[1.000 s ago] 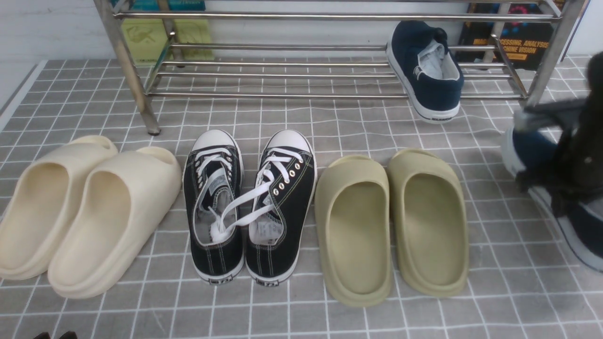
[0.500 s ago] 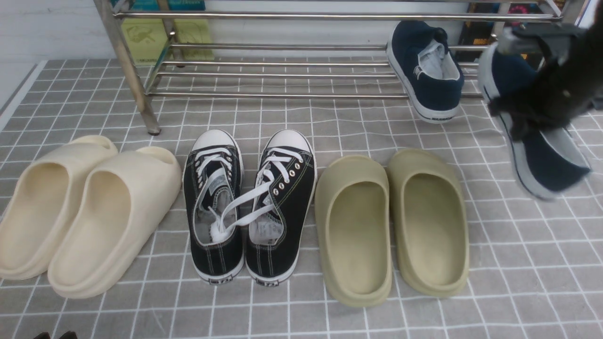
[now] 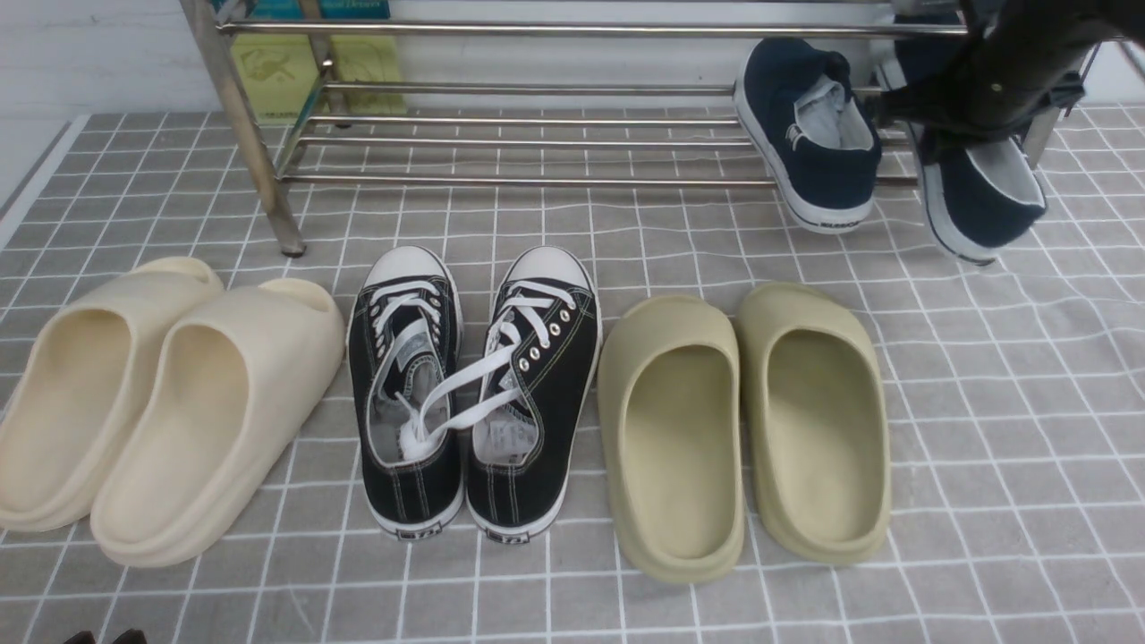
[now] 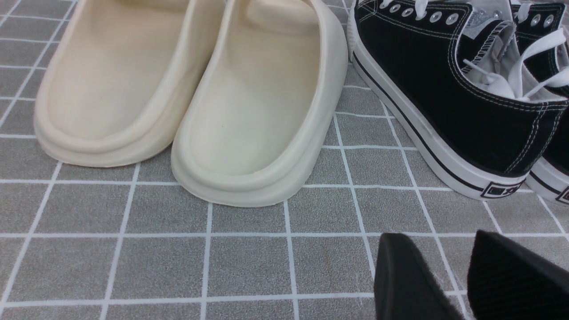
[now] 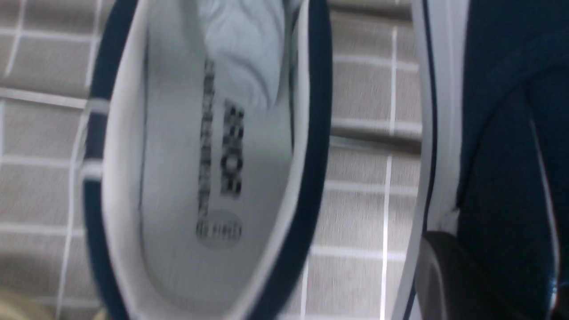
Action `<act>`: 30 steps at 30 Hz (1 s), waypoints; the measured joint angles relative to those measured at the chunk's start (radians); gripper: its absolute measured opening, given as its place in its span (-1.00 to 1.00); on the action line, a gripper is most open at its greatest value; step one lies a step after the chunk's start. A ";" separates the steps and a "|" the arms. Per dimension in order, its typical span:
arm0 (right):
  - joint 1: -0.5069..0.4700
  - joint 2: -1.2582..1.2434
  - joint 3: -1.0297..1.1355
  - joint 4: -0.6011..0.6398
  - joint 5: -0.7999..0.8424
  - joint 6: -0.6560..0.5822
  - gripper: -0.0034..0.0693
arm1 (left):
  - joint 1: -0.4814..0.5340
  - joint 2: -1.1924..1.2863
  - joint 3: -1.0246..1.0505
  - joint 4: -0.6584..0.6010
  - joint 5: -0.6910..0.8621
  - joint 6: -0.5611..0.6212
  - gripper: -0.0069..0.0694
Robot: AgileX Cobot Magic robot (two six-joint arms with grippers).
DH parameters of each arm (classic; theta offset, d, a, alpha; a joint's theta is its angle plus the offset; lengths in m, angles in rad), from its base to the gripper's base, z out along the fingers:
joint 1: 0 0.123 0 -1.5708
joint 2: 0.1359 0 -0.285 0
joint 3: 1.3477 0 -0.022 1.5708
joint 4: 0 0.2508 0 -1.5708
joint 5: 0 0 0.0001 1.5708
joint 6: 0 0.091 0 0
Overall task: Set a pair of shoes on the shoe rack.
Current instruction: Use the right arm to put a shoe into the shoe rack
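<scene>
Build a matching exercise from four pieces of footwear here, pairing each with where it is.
Things:
1. cream slides
2. black sneakers
3. left navy slip-on
4. right navy slip-on

Places:
A. held off the floor by the right claw
B. on the floor, far left
C. on the shoe rack, lower bars
D. on the floor, between the cream slides and the olive slides

Pairs: 1-B, 2-D, 3-C, 4-A
</scene>
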 joint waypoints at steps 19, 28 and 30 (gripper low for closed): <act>0.001 0.105 -0.047 0.049 -0.164 -0.011 -0.76 | 0.000 0.000 0.000 0.000 0.000 0.000 -0.19; 0.008 0.107 -0.088 0.045 -0.174 -0.051 -0.24 | 0.000 0.000 0.000 0.000 0.000 0.000 -0.19; 0.009 0.108 -0.123 0.043 -0.128 -0.053 0.06 | 0.000 0.000 0.000 0.000 0.000 0.000 -0.19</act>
